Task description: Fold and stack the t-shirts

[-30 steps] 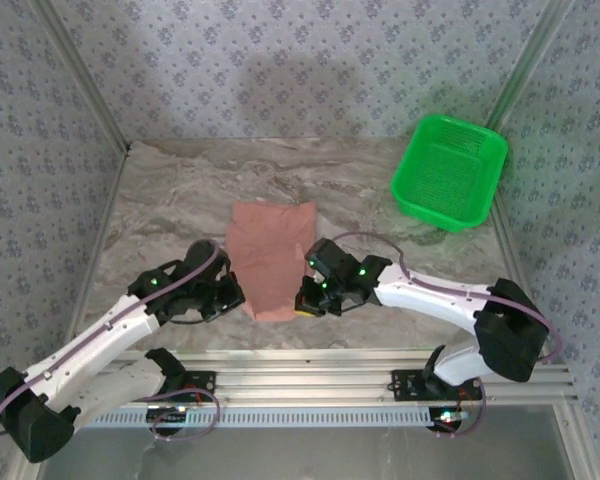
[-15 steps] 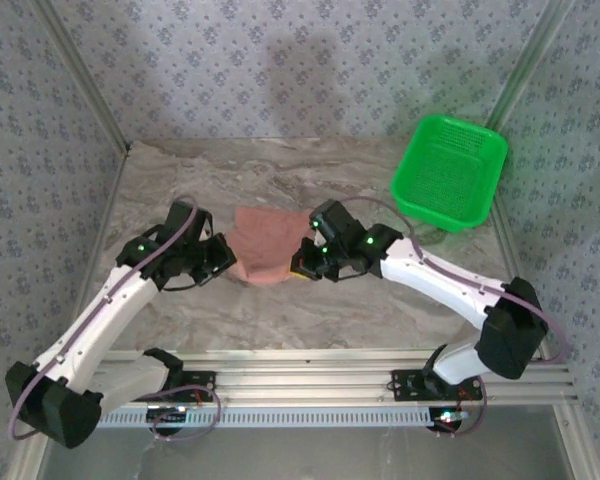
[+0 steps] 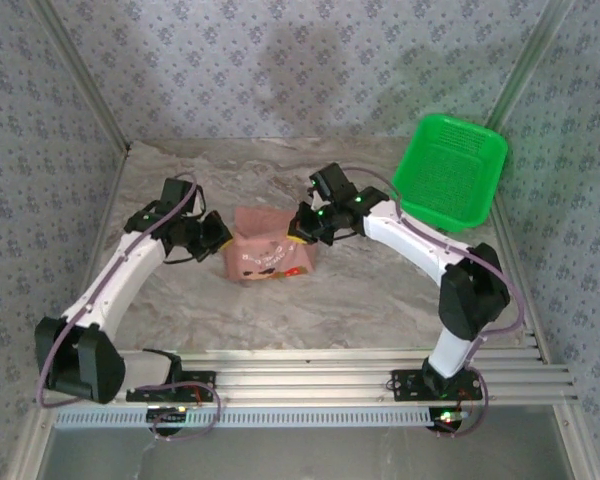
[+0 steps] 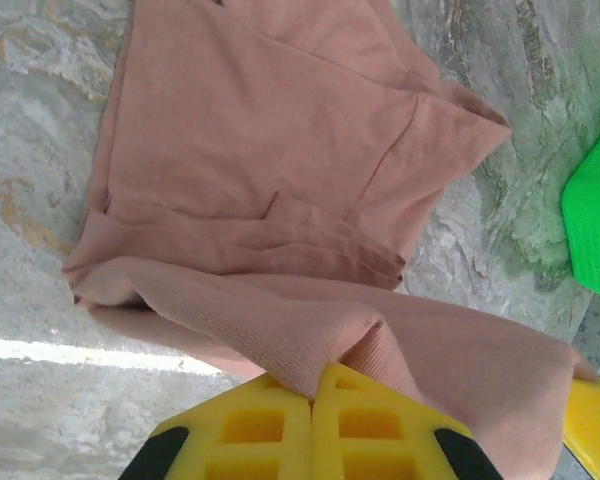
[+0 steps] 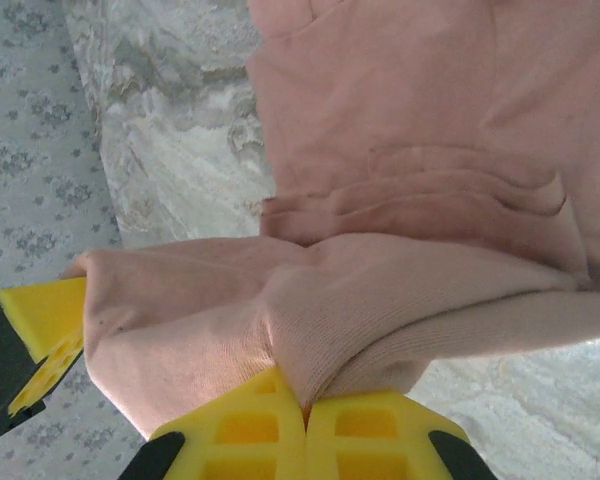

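When we look down from above, we see a green basket point(image 3: 450, 170) at the far right of the table point(image 3: 380, 290), and we can see its mesh bottom. The table looks like grey and brown stone. The walls point(image 3: 280, 70) have a small flower pattern, and metal rails point(image 3: 330, 378) run along the near edge. The pink t-shirt point(image 3: 270, 255) is being folded in the middle of the table. It has a small print point(image 3: 267, 265) on it, too small for us to read. The left gripper point(image 3: 223, 238) is at its left edge and the right gripper point(image 3: 296, 236) is at its right edge.

From the left wrist, we see the left gripper point(image 4: 312, 390) with its yellow fingers point(image 4: 250, 430) pressed together on a fold of the t-shirt point(image 4: 270, 150). A bit of the basket point(image 4: 598, 230) peeks in at the right.

From the right wrist, we see the right gripper point(image 5: 305, 405) pinched tight on another fold of the t-shirt point(image 5: 410, 150), held up above the table point(image 5: 170, 120).
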Controlling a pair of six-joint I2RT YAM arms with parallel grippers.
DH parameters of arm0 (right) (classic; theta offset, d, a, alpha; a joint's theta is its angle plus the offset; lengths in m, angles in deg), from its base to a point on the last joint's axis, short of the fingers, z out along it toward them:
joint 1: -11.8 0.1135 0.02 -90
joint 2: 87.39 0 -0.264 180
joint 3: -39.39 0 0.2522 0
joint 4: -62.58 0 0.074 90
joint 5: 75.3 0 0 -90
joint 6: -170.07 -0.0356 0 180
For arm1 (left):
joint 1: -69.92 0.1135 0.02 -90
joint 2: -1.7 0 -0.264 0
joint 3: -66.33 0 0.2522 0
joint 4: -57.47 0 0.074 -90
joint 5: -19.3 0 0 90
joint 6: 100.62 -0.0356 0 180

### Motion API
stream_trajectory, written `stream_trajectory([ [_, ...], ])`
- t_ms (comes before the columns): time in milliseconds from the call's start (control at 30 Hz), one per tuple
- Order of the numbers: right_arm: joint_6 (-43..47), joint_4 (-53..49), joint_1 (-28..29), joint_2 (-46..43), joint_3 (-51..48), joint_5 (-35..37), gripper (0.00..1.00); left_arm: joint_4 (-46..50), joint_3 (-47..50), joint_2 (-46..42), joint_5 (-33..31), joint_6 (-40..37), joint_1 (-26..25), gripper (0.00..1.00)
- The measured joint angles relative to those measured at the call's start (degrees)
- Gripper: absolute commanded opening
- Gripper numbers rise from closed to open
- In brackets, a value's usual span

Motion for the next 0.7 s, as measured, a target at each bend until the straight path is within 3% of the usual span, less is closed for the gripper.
stream_trajectory([
  [367, 2.05, -0.9, -6.23, 7.21, 7.52, -2.34, 0.0, -3.8, -9.44, 12.52, 4.68, -3.91, 5.05, 0.0],
  [700, 2.23, -0.76, -9.46, 13.97, 11.72, -3.87, 0.01, -5.81, -18.97, 25.24, 7.67, -5.88, 6.16, 0.0],
])
